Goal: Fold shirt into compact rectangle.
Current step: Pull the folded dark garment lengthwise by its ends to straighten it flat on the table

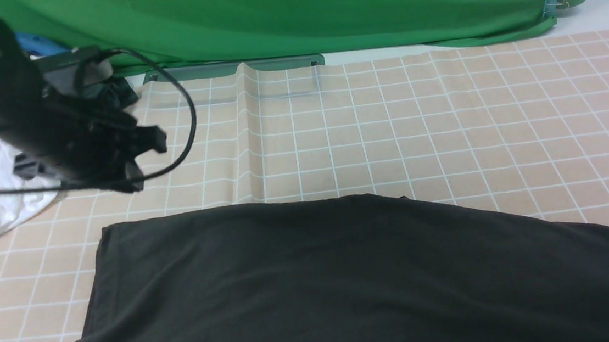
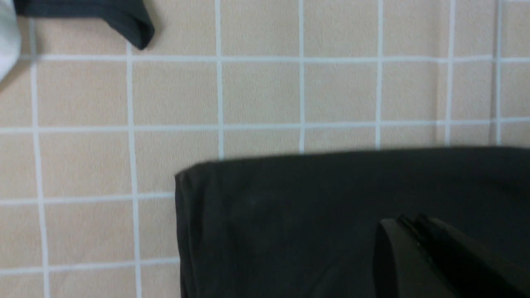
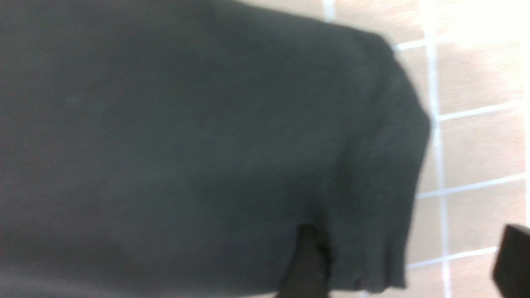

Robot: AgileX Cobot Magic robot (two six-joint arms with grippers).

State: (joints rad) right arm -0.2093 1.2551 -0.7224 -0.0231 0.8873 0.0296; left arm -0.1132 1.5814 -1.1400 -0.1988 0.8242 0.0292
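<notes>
A green backdrop (image 1: pixel 323 9) hangs behind the beige checked tabletop (image 1: pixel 443 115). Front view: the left tool (image 1: pixel 146 160) is raised; the black shirt (image 1: pixel 347 277) lies flat nearer the robot, to the tool's right. Left wrist view: its fingers (image 2: pixel 414 256) are pressed together, empty, above a shirt corner. Right wrist view: the right tool (image 3: pixel 410 265) stands wide open, straddling a shirt edge.

A staged recording lab: a green fabric backdrop (image 1: pixel 323 9) hangs, held by a metal binder clip (image 1: pixel 557 5), behind a beige white-gridded tablecloth (image 1: pixel 444 125) spread as the work surface.
</notes>
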